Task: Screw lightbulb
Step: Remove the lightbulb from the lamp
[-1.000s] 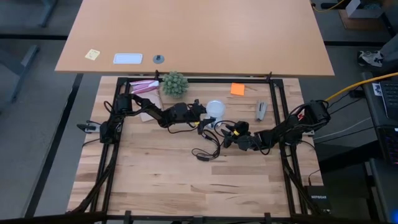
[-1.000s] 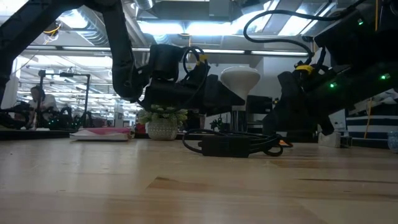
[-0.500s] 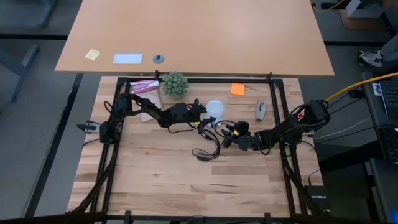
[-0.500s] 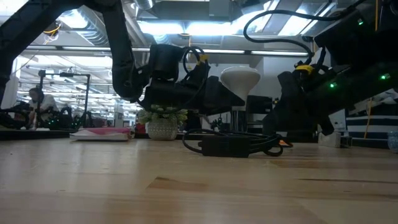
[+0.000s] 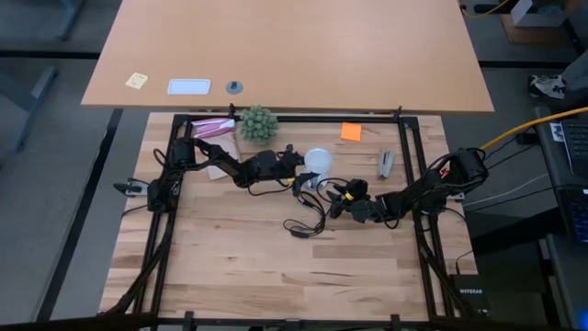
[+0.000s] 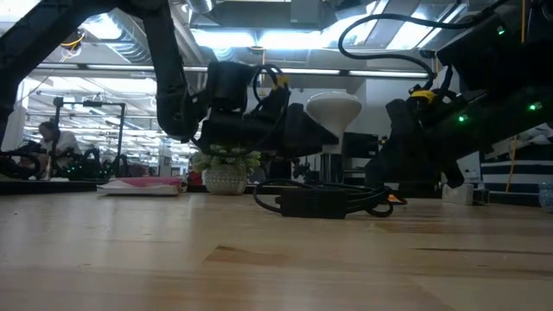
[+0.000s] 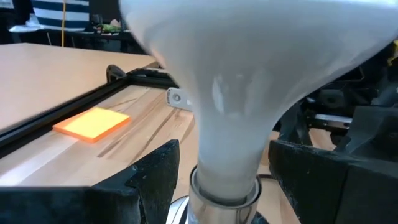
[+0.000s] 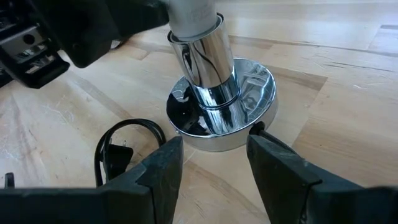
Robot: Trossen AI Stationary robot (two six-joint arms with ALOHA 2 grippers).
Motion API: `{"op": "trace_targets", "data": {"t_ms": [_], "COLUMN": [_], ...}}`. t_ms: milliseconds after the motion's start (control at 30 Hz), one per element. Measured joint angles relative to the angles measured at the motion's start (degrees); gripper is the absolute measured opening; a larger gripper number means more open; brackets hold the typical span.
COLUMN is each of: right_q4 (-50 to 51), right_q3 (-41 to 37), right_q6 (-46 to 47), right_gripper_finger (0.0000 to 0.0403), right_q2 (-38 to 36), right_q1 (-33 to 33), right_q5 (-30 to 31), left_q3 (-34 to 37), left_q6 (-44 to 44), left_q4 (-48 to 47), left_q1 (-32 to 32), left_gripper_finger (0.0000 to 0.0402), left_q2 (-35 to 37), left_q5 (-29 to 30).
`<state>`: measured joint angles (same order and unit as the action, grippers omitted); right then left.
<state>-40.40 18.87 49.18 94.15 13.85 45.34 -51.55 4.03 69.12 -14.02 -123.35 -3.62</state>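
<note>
The lightbulb (image 7: 249,93) stands upright in the chrome socket (image 8: 221,102); left gripper (image 7: 217,180) and right gripper (image 8: 211,168) both gape, gripping nothing, so the socket may spin or tip.

Lightbulb (image 5: 318,160): white frosted dome, tapering down to a narrow neck. Stands upright, base seated in the shiny socket, far-centre of my table.

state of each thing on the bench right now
lightbulb: upright, base seated in socket
socket base: flat on table, ahead of right end effector fingers
left end effector: open, fingers flanking bulb neck
black cord: loose, unplugged
</note>
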Motion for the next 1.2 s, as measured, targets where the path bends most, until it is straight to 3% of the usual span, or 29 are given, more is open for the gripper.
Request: {"op": "trace_targets", "data": {"t_ms": [300, 567, 867, 1200], "right_q4": [0.0, 0.0, 0.4, 1.2], "right_q3": [0.0, 0.0, 0.0, 0.0], "right_q6": [0.0, 0.0, 0.0, 0.4], "right_gripper_finger": [0.0188, 0.0188, 0.0188, 0.0188], "right_q2": [0.0, 0.0, 0.0, 0.0], "right_q1": [0.0, 0.0, 0.0, 0.0], "right_q5": [0.0, -0.1, -1.6, -6.3], "left_q3": [-0.2, -3.0, -4.8, -4.8], "left_q6": [0.7, 3.4, 2.2, 2.6], "left_q4": [2.0, 10.2, 9.5, 9.4], "left_q1": [0.0, 0.0, 0.0, 0.1], "left_gripper_finger": [0.0237, 0.0237, 0.0235, 0.0163], "left_q2": [-1.9, -7.3, -7.4, -7.4], "left_q5": [0.0, -0.1, -0.2, -0.3]}}
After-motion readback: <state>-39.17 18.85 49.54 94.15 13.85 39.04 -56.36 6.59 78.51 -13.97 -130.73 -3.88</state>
